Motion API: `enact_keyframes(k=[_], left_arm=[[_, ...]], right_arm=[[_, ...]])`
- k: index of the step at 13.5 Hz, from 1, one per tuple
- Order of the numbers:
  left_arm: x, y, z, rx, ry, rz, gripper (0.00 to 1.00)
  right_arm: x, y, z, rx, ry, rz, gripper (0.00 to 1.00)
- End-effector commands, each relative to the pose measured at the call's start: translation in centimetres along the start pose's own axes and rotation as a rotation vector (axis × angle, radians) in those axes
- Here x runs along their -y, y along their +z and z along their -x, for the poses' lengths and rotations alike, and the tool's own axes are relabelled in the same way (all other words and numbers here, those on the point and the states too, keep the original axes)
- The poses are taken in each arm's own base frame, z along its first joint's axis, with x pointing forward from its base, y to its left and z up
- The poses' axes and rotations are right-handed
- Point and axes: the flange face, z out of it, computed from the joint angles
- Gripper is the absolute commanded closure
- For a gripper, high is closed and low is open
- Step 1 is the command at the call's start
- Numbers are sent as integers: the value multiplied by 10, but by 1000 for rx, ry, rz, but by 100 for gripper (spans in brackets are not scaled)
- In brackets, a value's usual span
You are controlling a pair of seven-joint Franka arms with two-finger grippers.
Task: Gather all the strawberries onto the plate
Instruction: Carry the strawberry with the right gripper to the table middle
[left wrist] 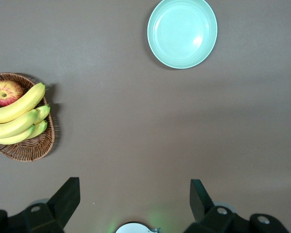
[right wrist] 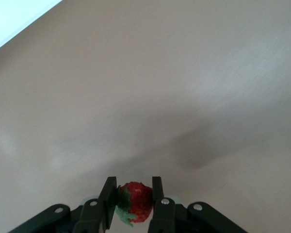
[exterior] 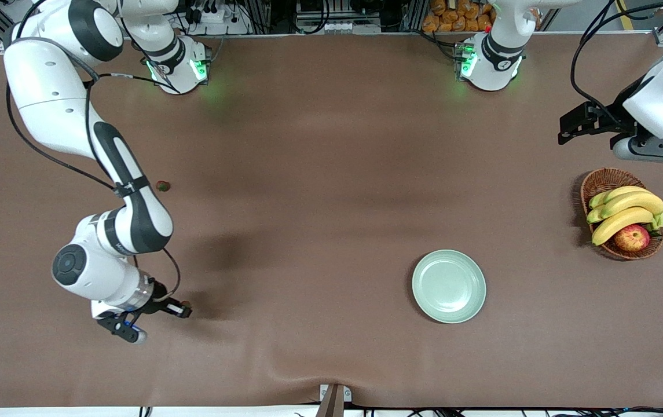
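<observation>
My right gripper hangs low over the table at the right arm's end, shut on a red strawberry with a green leafy top; its tip barely shows at the fingertips in the front view. A second strawberry lies on the table beside the right arm's forearm, farther from the front camera. The pale mint-green plate sits bare toward the left arm's end, also in the left wrist view. My left gripper waits open, high near the table's edge at the left arm's end, nothing between its fingers.
A brown wicker basket with bananas and a red-yellow apple stands at the left arm's end, beside the plate. The brown cloth wrinkles near the front edge.
</observation>
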Motion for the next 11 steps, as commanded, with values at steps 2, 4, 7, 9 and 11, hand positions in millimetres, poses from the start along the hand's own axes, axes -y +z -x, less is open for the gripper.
enact_keyframes(k=[2, 4, 7, 9, 11], left_arm=[[2, -3, -1, -13, -23, -2, 0], [2, -4, -1, -15, -24, -10, 0], [2, -5, 0, -17, -21, -18, 0], [-3, -5, 0, -18, -15, -18, 0], [-1, -7, 2, -20, -14, -20, 0]], right_arm=[[69, 14, 63, 40, 147, 10, 100], [103, 24, 103, 66, 233, 26, 100], [131, 36, 151, 129, 301, 99, 100], [150, 46, 188, 162, 329, 134, 100], [163, 58, 220, 178, 367, 158, 100]])
